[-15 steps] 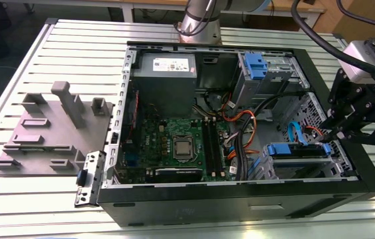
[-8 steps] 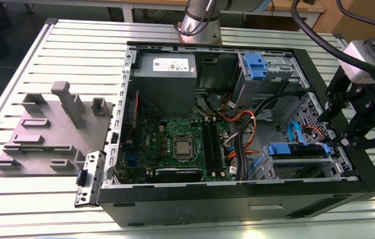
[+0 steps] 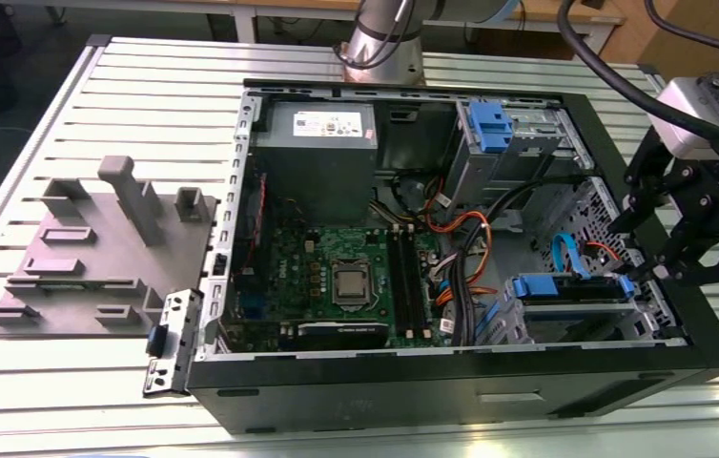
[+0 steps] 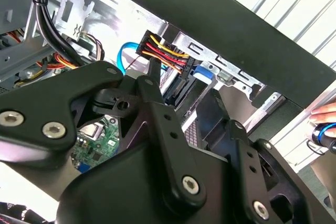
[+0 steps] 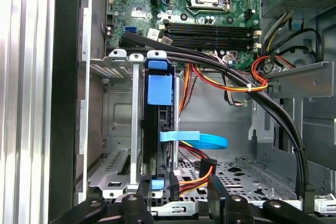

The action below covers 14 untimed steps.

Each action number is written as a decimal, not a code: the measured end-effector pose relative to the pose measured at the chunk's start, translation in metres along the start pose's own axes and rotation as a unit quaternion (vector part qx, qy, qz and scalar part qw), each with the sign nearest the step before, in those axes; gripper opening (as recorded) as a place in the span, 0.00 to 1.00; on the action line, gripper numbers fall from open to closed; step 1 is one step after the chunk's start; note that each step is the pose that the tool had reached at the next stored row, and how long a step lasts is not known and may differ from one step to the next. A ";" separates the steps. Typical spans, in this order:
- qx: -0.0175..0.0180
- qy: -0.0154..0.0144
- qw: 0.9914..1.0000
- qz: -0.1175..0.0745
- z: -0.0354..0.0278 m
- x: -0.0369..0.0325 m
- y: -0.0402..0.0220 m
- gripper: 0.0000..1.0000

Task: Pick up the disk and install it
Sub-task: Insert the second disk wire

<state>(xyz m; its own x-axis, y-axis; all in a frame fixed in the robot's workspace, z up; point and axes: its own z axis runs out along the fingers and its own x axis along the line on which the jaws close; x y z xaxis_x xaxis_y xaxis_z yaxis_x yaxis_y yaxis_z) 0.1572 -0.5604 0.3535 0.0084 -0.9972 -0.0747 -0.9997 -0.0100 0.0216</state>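
The disk point(image 3: 565, 289) stands on edge in the metal drive cage at the case's front corner, on the exterior view's right, with blue rails along it. In the first wrist view the disk point(image 5: 158, 145) is a dark slab with a blue tab, and a blue data cable and a red-yellow power plug reach its end. My gripper point(image 3: 640, 272) hangs over the case's wall beside that end. Its black fingers point(image 5: 143, 203) stand open on either side of the disk's edge, with a gap on the plug side. In the second wrist view the gripper point(image 4: 184, 90) frames the plug point(image 4: 163, 53).
The open computer case point(image 3: 462, 382) lies on a slatted table. Inside are a motherboard point(image 3: 334, 277), a grey power supply point(image 3: 318, 124), a bare blue bracket point(image 3: 487, 129) and black cable bundles point(image 5: 226, 69). A grey fixture block point(image 3: 92, 258) sits at the exterior view's left. A person's fingers point(image 4: 326, 113) show outside the case.
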 end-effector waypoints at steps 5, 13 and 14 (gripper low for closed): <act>0.000 0.000 1.000 0.000 0.0012 0.0000 0.0000 0.54; 0.000 0.000 1.000 0.000 0.0021 0.0001 -0.0001 0.54; 0.000 0.000 1.000 0.000 0.0023 0.0001 -0.0001 0.54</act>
<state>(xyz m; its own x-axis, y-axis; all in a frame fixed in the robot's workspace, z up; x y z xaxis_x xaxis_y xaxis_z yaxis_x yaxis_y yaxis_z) 0.1572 -0.5603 0.3512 0.0084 -0.9972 -0.0748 -0.9997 -0.0100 0.0216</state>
